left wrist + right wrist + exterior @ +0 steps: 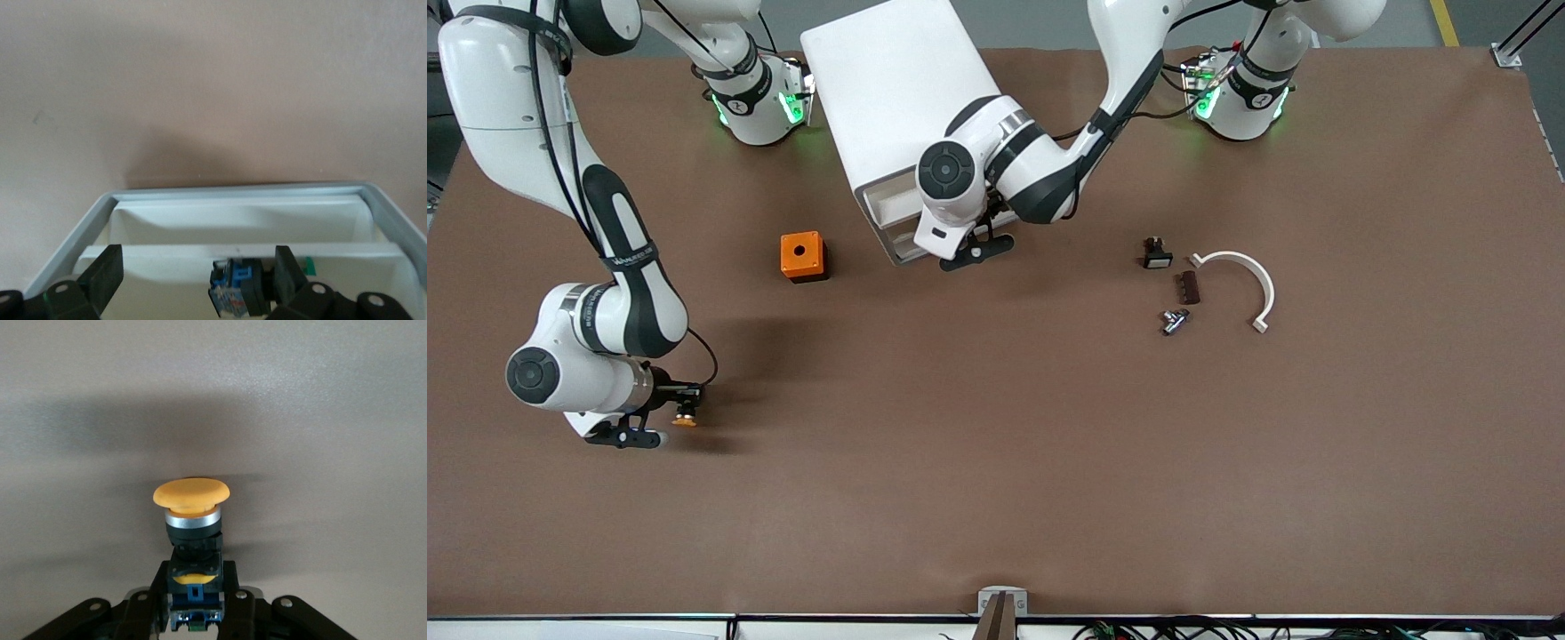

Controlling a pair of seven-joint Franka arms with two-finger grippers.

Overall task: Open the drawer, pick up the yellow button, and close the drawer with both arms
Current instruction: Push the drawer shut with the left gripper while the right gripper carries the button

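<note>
One button (191, 513) grasped in right claw (685, 411); left claw (193, 273) released at one drawer (240, 223).

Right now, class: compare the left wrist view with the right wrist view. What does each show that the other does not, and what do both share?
Only the left wrist view shows the open drawer, a blue-bodied part inside it, and the open left gripper over it. Only the right wrist view shows the orange-capped button, with the right gripper shut on its dark body. Both show the brown table.
</note>
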